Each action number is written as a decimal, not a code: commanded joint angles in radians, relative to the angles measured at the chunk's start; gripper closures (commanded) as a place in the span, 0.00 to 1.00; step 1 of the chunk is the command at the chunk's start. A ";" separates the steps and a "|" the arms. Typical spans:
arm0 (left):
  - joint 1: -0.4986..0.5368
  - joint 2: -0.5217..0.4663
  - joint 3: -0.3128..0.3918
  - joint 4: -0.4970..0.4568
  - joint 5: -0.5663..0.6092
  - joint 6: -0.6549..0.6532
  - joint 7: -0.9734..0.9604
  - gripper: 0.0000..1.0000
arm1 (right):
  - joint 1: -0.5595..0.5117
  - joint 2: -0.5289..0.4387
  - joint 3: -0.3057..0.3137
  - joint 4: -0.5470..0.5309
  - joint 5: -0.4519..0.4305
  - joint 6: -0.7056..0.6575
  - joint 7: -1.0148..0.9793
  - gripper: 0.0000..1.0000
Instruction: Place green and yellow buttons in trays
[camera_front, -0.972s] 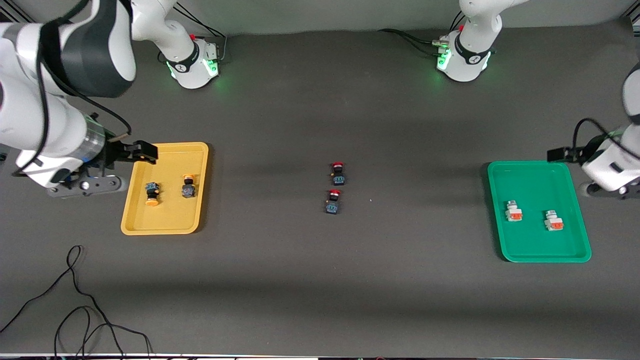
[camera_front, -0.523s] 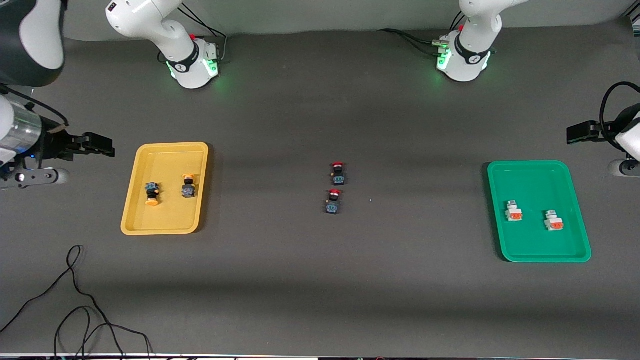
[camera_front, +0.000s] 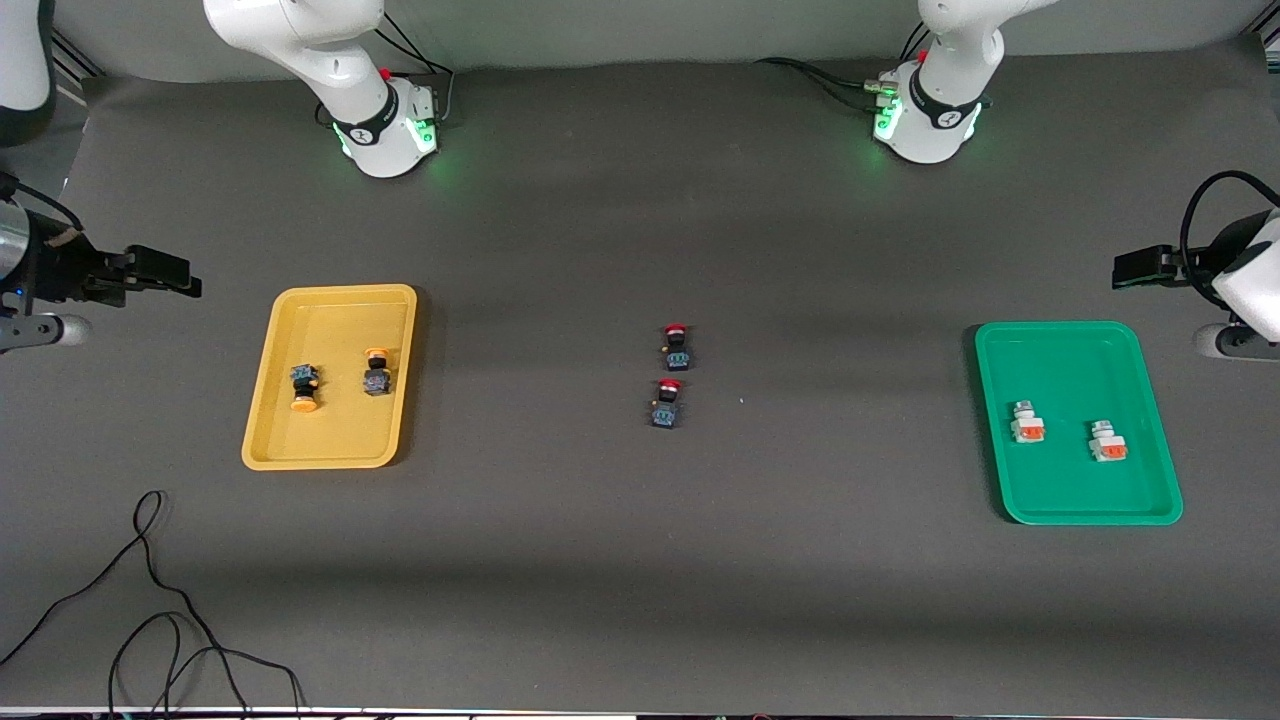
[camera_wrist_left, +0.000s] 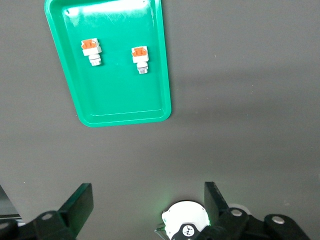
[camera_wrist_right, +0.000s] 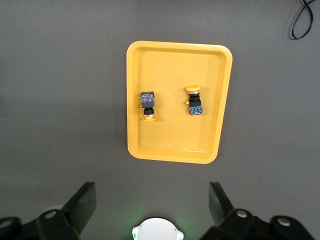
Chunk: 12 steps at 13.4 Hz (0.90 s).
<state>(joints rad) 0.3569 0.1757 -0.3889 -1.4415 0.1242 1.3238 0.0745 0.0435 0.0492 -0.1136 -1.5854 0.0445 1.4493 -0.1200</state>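
Two trays (camera_front: 330, 300) on dark table (camera_front: 640, 560).

The table (camera_front: 640, 560) is covered in a dark grey matt sheet, cloth-like and slightly creased. The yellow tray (camera_front: 300, 455) and the green tray (camera_front: 1000, 480) look like smooth moulded plastic, the green one glossier (light glints along its rim in the left wrist view). The orange-capped buttons (camera_front: 376, 372) and the white-grey buttons (camera_front: 1027, 422) look like hard plastic. The arm bases (camera_front: 385, 130) have smooth white shells with a slight sheen.
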 joint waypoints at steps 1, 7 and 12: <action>-0.047 -0.010 0.016 0.023 -0.003 -0.032 -0.002 0.01 | -0.068 -0.042 0.075 -0.030 -0.037 0.019 0.020 0.00; -0.423 -0.034 0.366 0.013 -0.003 -0.021 -0.004 0.01 | -0.042 -0.043 0.075 -0.030 -0.058 0.062 0.054 0.00; -0.441 -0.197 0.361 -0.247 -0.015 0.225 -0.004 0.01 | -0.040 -0.048 0.075 -0.030 -0.058 0.066 0.053 0.00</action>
<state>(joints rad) -0.0603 0.1006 -0.0473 -1.5124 0.1218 1.4365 0.0733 -0.0046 0.0312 -0.0416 -1.5869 0.0101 1.4963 -0.0912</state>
